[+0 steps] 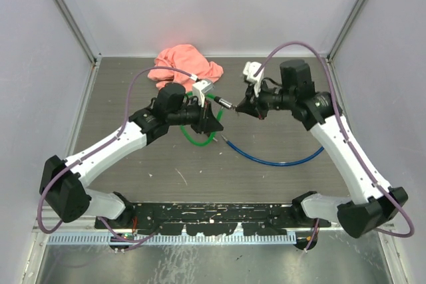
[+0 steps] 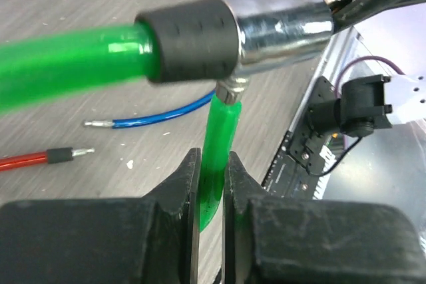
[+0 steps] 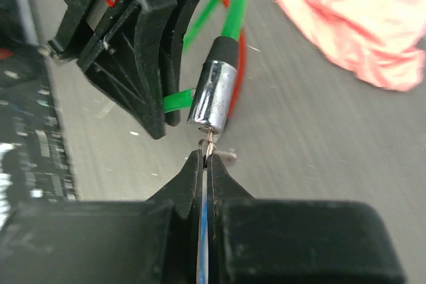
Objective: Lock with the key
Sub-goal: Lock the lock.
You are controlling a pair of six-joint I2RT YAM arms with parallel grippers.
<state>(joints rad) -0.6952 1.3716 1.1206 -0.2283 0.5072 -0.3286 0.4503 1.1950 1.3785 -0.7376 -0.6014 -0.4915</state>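
The lock is a green cable [image 2: 218, 131] ending in a black sleeve and a chrome cylinder [image 2: 283, 26], held above the table. My left gripper [image 2: 212, 161] is shut on the green cable just below the cylinder; it also shows in the top view [image 1: 212, 123]. My right gripper [image 3: 204, 157] is shut on the small key [image 3: 210, 142], whose blade enters the bottom end of the chrome cylinder [image 3: 214, 94]. In the top view the right gripper [image 1: 245, 108] meets the cylinder [image 1: 227, 104] from the right. A small metal piece [image 3: 227, 157] hangs beside the key.
A pink cloth [image 1: 184, 64] lies at the back of the table. A blue cable [image 1: 279, 160] curves across the table in front of the grippers, and a red cable [image 2: 26, 159] with a bare tip lies nearby. Grey walls enclose the table on three sides.
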